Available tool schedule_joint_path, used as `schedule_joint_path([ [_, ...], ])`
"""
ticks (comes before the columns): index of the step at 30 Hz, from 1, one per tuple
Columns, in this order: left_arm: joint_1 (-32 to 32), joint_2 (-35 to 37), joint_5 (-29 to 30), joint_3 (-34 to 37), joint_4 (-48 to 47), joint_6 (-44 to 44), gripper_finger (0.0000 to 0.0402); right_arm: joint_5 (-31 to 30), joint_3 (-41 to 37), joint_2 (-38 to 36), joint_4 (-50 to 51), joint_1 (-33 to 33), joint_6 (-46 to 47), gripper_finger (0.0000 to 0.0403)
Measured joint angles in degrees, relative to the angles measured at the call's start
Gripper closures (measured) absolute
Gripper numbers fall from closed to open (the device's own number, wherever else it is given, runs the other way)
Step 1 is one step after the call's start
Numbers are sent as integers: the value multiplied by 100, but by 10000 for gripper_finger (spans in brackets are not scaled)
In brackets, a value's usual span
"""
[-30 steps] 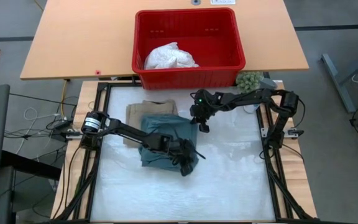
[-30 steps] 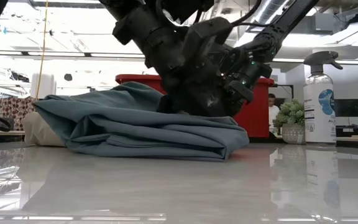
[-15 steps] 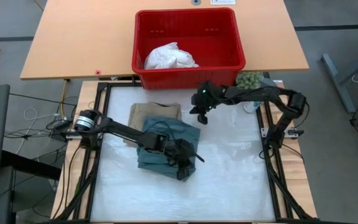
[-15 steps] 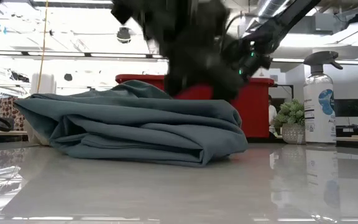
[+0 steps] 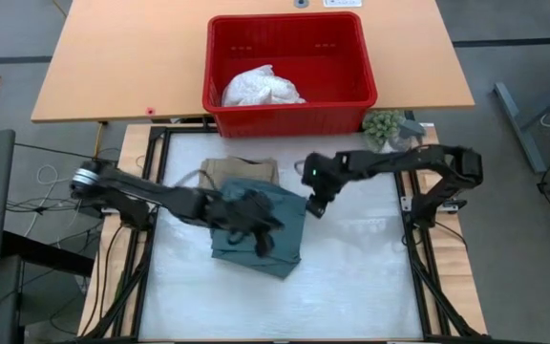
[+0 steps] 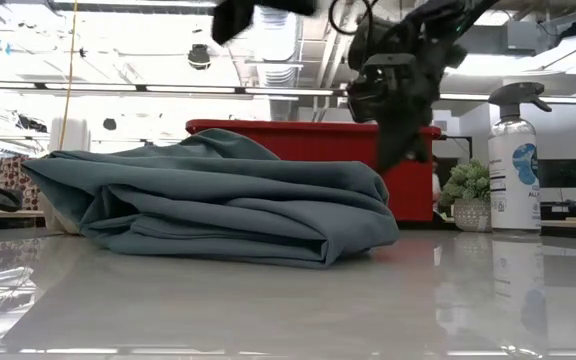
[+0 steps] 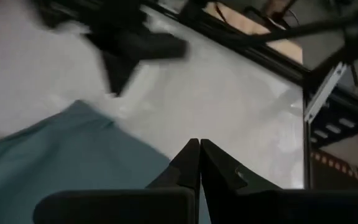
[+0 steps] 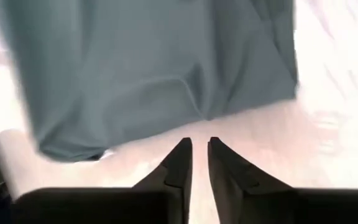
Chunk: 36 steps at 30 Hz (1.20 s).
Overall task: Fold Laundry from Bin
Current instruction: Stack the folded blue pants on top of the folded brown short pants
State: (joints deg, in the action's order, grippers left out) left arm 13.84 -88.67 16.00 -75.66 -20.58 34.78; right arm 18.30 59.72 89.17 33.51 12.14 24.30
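Both arms have lifted off the teal garment point(image 5: 256, 229): left pincer point(image 7: 199, 163) together, right pincer point(image 8: 196, 160) (beside it) slightly apart.

Glossy white work surface point(image 5: 351, 277) in black metal frame point(image 5: 416, 250), lower centre of high view. Light wooden desk point(image 5: 113, 57) across upper frame. Grey floor point(image 5: 523, 239) at right, cables point(image 5: 51, 186) at left. Low view: spray bottle point(image 6: 515, 160) and small potted plant point(image 6: 471, 195) at right, ceiling ducts point(image 6: 448, 12) above, bright strip lighting point(image 6: 108, 88) across upper left.
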Motion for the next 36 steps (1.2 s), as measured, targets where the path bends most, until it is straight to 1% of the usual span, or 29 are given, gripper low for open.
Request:
schedule_joint_path([
  [4, -60, 882, 350, 0, -1304, 465, 397, -909, 0, -80, -59, -546, 979, 304],
  [7, -74, 1436, 791, 0, -2278, 859, 377, -1246, 0, -96, -246, -874, 1946, 273],
  [10, -72, 1812, 941, 0, -2747, 1189, 337, -1261, -138, 7, -810, -1191, 2798, 222],
  [13, -27, 1959, 763, 0, -2826, 1359, 286, -1504, -439, 13, -1295, -1474, 3611, 162],
  [16, 1, 1944, 506, 0, -3088, 1730, 234, -1979, -716, 13, -1526, -1671, 4384, 114],
  [18, 69, 1920, 712, 21, -3399, 2192, 209, -2326, -874, 14, -1636, -1777, 4786, 95],
  [20, 229, 1938, 1091, 214, -3478, 2578, 193, -2580, -1015, 14, -2020, -1826, 5103, 85],
  [22, 330, 2024, 1236, 505, -3433, 3007, 188, -2723, -1182, 4, -2325, -1832, 5355, 82],
  [24, 450, 2177, 1229, 905, -3309, 3434, 187, -2850, -1291, 16, -2473, -1854, 5416, 81],
  [28, 546, 2300, 1152, 1734, -2637, 4089, 187, -2988, -1507, 13, -2845, -1751, 5481, 81],
  [32, 679, 2297, 1093, 2393, -2461, 4942, 187, -2979, -1615, 20, -2926, -1675, 5405, 81],
  [36, 805, 2297, 725, 2841, -2534, 5667, 187, -2950, -1611, 17, -2946, -1676, 5241, 81],
])
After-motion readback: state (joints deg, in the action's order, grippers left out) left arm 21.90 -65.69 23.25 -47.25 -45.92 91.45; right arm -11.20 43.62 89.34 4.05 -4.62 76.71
